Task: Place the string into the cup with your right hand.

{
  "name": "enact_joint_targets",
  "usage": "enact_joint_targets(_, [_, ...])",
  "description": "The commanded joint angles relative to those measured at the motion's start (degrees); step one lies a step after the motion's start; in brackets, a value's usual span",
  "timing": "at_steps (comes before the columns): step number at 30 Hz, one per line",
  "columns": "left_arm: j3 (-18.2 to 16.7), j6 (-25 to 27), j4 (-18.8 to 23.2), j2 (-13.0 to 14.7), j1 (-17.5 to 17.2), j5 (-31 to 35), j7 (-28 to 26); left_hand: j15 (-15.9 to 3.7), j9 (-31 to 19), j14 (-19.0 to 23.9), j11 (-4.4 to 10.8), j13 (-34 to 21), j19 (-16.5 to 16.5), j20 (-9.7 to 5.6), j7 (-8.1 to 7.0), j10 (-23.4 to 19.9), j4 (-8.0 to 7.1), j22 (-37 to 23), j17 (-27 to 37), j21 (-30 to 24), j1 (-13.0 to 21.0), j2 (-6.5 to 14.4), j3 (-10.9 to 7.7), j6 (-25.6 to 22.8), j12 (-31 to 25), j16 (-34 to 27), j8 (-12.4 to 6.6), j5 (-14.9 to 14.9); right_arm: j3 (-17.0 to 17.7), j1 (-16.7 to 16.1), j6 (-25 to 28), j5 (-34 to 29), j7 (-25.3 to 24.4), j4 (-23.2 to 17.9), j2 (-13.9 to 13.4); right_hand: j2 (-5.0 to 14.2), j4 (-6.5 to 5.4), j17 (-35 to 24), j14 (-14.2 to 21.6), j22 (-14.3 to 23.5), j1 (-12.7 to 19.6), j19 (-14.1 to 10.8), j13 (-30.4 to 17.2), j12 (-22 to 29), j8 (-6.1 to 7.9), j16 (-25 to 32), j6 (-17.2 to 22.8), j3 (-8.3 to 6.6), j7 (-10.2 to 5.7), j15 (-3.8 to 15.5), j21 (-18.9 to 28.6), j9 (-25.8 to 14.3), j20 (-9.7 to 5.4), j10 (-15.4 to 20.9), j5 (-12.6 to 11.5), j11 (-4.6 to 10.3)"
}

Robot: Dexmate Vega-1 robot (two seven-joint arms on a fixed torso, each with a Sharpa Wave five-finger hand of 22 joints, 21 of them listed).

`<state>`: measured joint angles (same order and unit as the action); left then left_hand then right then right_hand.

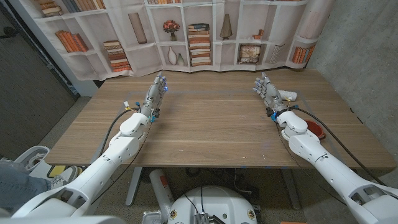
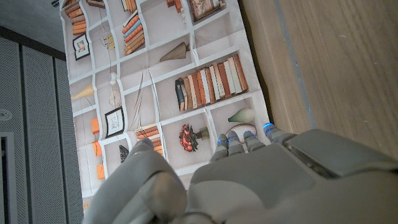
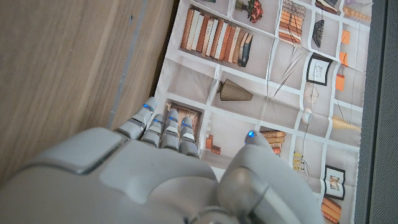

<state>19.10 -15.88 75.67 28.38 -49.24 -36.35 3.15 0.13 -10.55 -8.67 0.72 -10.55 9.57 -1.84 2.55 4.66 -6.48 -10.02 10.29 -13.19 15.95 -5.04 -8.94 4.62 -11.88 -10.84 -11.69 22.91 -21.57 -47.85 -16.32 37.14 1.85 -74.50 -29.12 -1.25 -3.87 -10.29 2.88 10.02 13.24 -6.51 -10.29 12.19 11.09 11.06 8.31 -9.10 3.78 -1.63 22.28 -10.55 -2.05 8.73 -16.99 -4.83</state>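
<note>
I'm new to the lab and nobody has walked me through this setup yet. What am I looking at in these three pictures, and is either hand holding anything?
This is a two-armed robot standing at a wooden table. The wide picture comes from a camera on its head, looking down: its left hand reaches in on picture left, its right hand on picture right. Both hover or stand over the table with fingers apart and nothing in them.

The other two pictures come from cameras on the wrists, looking along the palm of each hand, so they appear turned. One shows the left hand, the other the right hand; behind both is a curtain printed with bookshelves, which hangs behind the table.

On the table, just beside the right hand, lies a small white object, and a red thing peeks out past the right forearm. I cannot tell what either is.
</note>
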Motion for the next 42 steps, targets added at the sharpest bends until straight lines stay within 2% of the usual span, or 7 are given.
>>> enact_joint_targets(1, [-7.1, 3.5, 2.5, -4.9, -2.7, 4.8, 2.5, 0.15, -0.2, -0.8, -0.08, -0.2, 1.6, -3.51, -0.12, 0.6, 0.07, -0.3, 0.1, -0.2, 0.5, 0.0, -0.37, 0.7, -0.2, -0.2, -0.12, 0.3, -0.1, 0.1, 0.9, -0.3, 0.3, -0.6, 0.0, -0.01, 0.12, -0.3, 0.6, 0.3, 0.6, -0.7, -0.1, 0.3, 0.43, 0.3, 0.7, -0.36, -0.05, 0.19, 0.2, -0.1, -2.04, 0.7, -0.2, 0.06])
enact_joint_targets(13, [-9.8, 6.4, 4.4, -7.3, -3.0, 9.2, 4.0, 0.24, -0.2, -1.0, -0.30, -0.2, 1.8, -3.15, -0.09, 0.7, 0.18, -0.3, 0.1, 0.1, 0.7, 0.1, -0.23, 0.8, -0.2, -0.1, 0.00, 0.5, 0.6, -0.3, -0.8, -0.4, 0.5, -0.9, -0.1, 0.14, 0.31, -0.3, 1.0, 0.3, 0.8, -1.0, -0.1, 0.4, 0.49, 0.3, 1.0, -0.40, -0.22, 0.39, 0.0, -0.1, -2.12, 1.0, -0.2, 0.09])
enact_joint_targets(20, [-11.1, 6.1, 5.0, -8.5, -3.6, 10.1, 4.2, 0.26, -0.2, -0.9, -0.19, -0.2, 1.8, -2.96, -0.15, 0.5, 0.21, -0.3, 0.1, 0.2, 0.8, 0.2, -0.21, 0.7, -0.2, -0.1, 0.00, 0.5, 0.8, -0.4, -1.3, -0.6, 0.6, -1.4, -0.4, 0.29, 0.47, -0.3, 1.4, 0.3, 1.1, -1.2, -0.1, 0.5, 0.49, 0.4, 1.1, -0.46, -0.36, 0.32, -0.1, -0.1, -2.07, 1.5, -0.1, 0.12])
enact_joint_targets(34, [-11.8, 7.1, 6.4, -9.2, -4.4, 11.4, 4.2, 0.16, -0.2, -0.6, 0.00, -0.2, 1.7, -2.72, -0.24, 0.3, 0.32, -0.3, 0.1, 0.4, 1.1, 0.6, -0.19, 0.2, -0.2, -0.1, -0.13, 0.7, 1.0, 0.1, -1.7, -0.6, 1.3, -1.5, -0.7, 0.57, 0.78, -0.3, 1.9, 0.3, 1.5, -1.7, -0.2, 0.6, 0.57, 0.4, 1.6, -0.59, -0.56, 0.44, -0.3, -0.1, -2.13, 2.0, 0.0, 0.22])
enact_joint_targets(42, [-11.8, 6.6, 6.9, -9.9, -4.9, 11.9, 3.8, 0.20, -0.2, -0.4, 0.21, -0.2, 1.7, -2.56, -0.25, -0.2, 0.39, -0.3, 0.1, 0.4, 1.3, 0.8, -0.20, 0.0, -0.3, -0.1, -0.15, 0.7, 1.4, -0.5, -1.4, -0.3, 1.8, -2.7, -1.8, 0.73, 1.00, -0.3, 2.5, 0.3, 1.8, -2.2, -0.2, 0.8, 0.60, 0.5, 1.9, -0.66, -0.62, 0.49, -0.4, -0.2, -2.04, 2.6, 0.1, 0.48])
